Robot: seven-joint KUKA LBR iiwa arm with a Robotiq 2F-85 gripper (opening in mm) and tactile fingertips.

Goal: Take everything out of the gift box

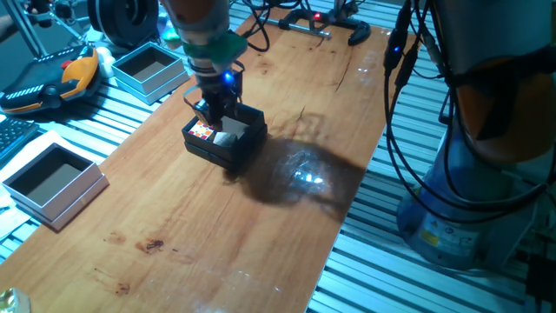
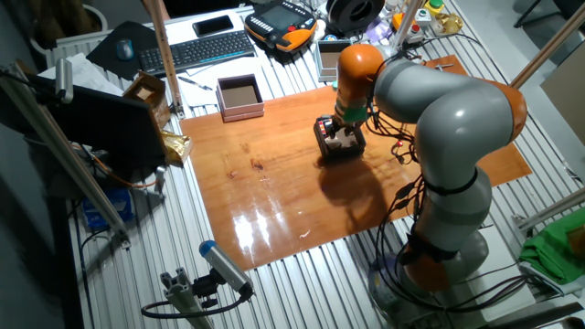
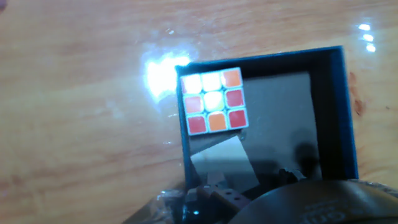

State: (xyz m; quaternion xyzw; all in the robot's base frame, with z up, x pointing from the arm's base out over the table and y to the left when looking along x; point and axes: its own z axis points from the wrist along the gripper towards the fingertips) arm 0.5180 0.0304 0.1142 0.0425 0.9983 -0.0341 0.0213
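Observation:
The black gift box point(image 1: 247, 144) stands on the wooden table, seen from the other side as the gift box point(image 2: 339, 151). Inside it lie a multicoloured puzzle cube point(image 1: 202, 131) and a grey-beige block point(image 1: 229, 137). My gripper point(image 1: 217, 115) hangs straight down over the box, its fingers reaching to the rim. In the hand view the puzzle cube point(image 3: 212, 101) sits in the box's upper left corner and the grey block point(image 3: 221, 160) lies just below it. My gripper point(image 3: 255, 186) shows two dark fingertips point(image 3: 216, 194) set apart at the bottom edge, with nothing held.
Two pale blue-grey open boxes point(image 1: 54, 181) point(image 1: 149, 69) stand at the table's left side. An orange handheld controller point(image 1: 52, 80) lies beyond them. Cables and a black tool point(image 1: 334, 28) sit at the table's far end. The arm's base point(image 2: 448, 228) stands beside the table.

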